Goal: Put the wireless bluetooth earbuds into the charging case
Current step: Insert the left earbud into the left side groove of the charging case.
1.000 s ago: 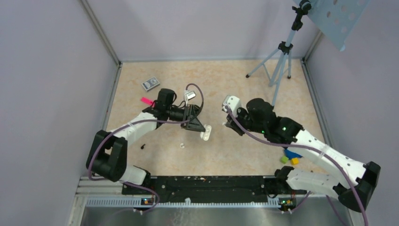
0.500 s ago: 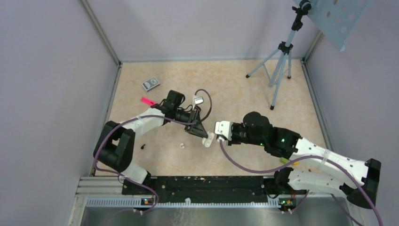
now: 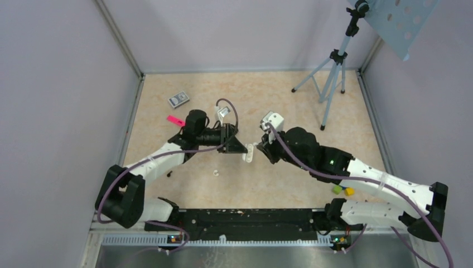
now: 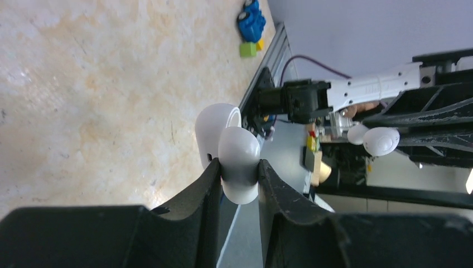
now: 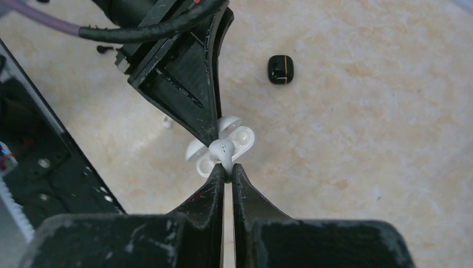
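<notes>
My left gripper (image 3: 243,150) is shut on a white pill-shaped hinged object (image 4: 239,152) and holds it open above the table. Its rounded hollows face my right gripper (image 5: 224,167). The right gripper is shut on the stem of a white earbud (image 5: 222,149), whose head is still short of the open white object (image 5: 241,137). A second tiny white bit (image 3: 215,172) lies on the table, and it also shows in the right wrist view (image 5: 166,121). The small glossy black charging case (image 5: 280,69) lies closed on the table beyond the left gripper. It is hidden in the top view.
A tripod (image 3: 332,78) stands at the far right. A card pack (image 3: 178,99) and a pink strip (image 3: 174,120) lie at the far left. Coloured blocks (image 3: 343,188) sit under my right arm. A tiny dark bit (image 3: 169,174) lies near the left arm. A black rail (image 3: 245,218) runs along the near edge.
A second ago my right gripper was apart from the white object. Both grippers dipped toward the near side and came back, and now the right gripper's earbud is near the white object.
</notes>
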Controlling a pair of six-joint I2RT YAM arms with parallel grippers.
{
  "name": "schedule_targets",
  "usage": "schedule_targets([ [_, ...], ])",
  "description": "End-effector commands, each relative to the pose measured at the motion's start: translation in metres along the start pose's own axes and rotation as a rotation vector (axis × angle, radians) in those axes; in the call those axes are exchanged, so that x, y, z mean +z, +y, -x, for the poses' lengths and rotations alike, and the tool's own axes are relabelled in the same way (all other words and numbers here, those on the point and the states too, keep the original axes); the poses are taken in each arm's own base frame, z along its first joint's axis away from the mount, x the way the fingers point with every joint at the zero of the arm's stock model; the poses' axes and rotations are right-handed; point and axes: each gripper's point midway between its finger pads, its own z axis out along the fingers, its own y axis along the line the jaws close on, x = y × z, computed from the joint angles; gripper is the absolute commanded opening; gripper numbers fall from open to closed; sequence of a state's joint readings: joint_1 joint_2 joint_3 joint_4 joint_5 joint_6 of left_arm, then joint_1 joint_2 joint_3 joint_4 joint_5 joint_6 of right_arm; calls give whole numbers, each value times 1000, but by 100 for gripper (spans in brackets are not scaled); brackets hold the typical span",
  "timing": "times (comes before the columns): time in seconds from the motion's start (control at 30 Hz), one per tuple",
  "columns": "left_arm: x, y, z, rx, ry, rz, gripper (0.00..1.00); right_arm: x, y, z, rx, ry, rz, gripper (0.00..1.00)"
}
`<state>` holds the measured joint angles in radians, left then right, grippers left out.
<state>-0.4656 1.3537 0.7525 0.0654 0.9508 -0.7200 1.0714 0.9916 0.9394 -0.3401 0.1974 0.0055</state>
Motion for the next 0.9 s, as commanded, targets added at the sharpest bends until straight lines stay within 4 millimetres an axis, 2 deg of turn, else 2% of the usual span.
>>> schedule_targets([
  [0.0,-3,-26,34,58,-205,-74,0,-2,10,17,420,14,-54,0],
  [0.13,-5,-29,39,67,-238,-73,0,2,23,8,617,68,-42,0],
  [0.23,-6,-32,41,82,-240,-70,0,5,26,1,765,66,-63,0],
  [0.33,-7,-33,42,92,-245,-69,0,12,29,-12,837,63,-72,0],
  [0.53,-8,-34,41,89,-234,-64,0,19,18,-23,866,51,-150,0],
  [0.67,-8,-35,42,93,-232,-57,0,23,9,-20,859,9,-190,0],
  [0.87,-9,-34,40,95,-229,-52,0,35,11,-21,855,15,-198,0],
])
